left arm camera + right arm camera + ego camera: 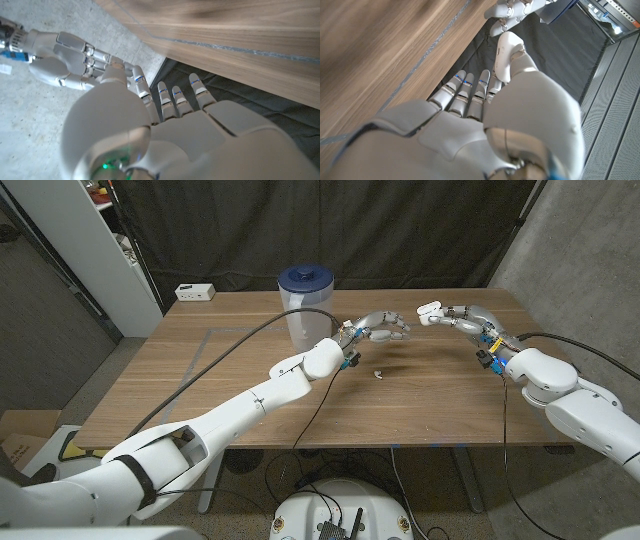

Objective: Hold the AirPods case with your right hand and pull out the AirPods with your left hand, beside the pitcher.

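Far left in the upper part of the head view, a small white box (196,292) sits near the back edge of the wooden table (250,400). Moving right, just left of centre at the top, stands the clear pitcher (306,305) with its dark blue lid.

Next, just right of the pitcher, my left hand (377,330) is raised over the table, fingers loosely extended toward the right. From these views I can tell that it pinches nothing; the left wrist view shows my fingers (172,100) straight and slightly apart, with nothing visible between them. Below that hand, near the picture's centre, a small white earbud (379,373) lies on the bare wood, apart from both hands.

Further right, in the upper right of centre, my right hand (462,317) grips the white AirPods case (429,309), which sticks out at my fingertips toward the left hand. The right wrist view shows the case (507,50) pressed by my thumb.

I judge one earbud is already out and the pulling step is under way. The next move calls for bringing my left fingertips across the small gap to the case's opening, pinching the remaining earbud finely, while my right hand keeps the case steady.
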`<state>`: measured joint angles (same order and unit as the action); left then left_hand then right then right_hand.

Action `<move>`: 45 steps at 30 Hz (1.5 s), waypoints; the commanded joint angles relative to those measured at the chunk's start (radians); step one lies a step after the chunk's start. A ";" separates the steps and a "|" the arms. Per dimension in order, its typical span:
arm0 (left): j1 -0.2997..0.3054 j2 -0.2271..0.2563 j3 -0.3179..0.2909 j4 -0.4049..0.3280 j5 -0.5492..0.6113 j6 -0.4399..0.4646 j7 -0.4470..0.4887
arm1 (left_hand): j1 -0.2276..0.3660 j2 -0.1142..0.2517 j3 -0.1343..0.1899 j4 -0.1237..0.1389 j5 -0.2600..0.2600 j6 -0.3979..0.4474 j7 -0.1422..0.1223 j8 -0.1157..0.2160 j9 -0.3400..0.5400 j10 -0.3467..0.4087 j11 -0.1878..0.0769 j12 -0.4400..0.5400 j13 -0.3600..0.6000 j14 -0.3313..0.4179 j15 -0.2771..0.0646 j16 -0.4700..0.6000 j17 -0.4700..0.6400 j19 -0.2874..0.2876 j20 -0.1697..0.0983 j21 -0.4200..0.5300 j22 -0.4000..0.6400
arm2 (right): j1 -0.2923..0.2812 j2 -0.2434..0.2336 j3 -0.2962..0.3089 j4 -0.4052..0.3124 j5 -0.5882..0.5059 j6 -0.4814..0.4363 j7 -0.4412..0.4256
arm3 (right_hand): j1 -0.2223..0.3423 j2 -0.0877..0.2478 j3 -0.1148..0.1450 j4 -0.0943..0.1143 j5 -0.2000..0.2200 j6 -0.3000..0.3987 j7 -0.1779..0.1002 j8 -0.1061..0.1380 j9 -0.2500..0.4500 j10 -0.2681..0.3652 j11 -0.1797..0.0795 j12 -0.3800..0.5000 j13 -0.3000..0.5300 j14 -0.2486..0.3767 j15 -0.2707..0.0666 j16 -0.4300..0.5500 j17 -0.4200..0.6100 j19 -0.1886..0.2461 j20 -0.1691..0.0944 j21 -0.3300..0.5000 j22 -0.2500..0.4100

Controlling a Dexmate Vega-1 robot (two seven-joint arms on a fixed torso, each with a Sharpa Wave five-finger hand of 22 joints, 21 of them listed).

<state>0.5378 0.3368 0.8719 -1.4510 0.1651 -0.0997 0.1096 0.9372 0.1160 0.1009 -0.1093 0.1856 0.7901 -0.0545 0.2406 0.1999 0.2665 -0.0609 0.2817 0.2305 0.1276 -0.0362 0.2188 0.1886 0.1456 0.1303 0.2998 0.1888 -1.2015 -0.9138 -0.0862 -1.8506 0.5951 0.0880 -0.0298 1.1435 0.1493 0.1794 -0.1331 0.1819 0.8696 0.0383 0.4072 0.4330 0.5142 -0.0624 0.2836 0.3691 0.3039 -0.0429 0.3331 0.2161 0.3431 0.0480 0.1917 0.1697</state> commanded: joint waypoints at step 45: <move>0.051 -0.020 -0.085 0.046 0.006 -0.237 0.057 | -0.021 -0.025 -0.015 -0.007 0.008 0.008 -0.053 -0.009 0.036 0.003 -0.019 0.011 0.034 0.026 -0.029 -0.009 0.014 0.048 -0.009 0.008 0.012 | 0.039 -0.011 -0.106 -0.097 -0.182 -0.098 -0.122 | 0.000 0.011 0.015 0.000 0.007 0.054 -0.041 0.002 0.152 0.013 0.001 -0.008 0.005 0.000 -0.095 0.006 0.002 0.000 0.009 0.002 0.002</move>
<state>0.5942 0.3182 0.7841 -1.4036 0.1515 -0.3496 0.1752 0.9240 0.0895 0.0926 -0.1175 0.1856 0.7874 -0.1036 0.2360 0.2353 0.2713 -0.0802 0.2981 0.2611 0.1583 -0.0394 0.2107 0.1980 0.1935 0.1182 0.3103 0.1980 -1.1757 -0.9267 -0.1572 -1.9257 0.4453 -0.0019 -0.1402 1.1398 0.1530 0.1836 -0.1374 0.1818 0.8716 0.0403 0.4037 0.4330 0.5196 -0.0570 0.2758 0.3688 0.3040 -0.0428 0.3331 0.2161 0.3391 0.0520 0.1917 0.1697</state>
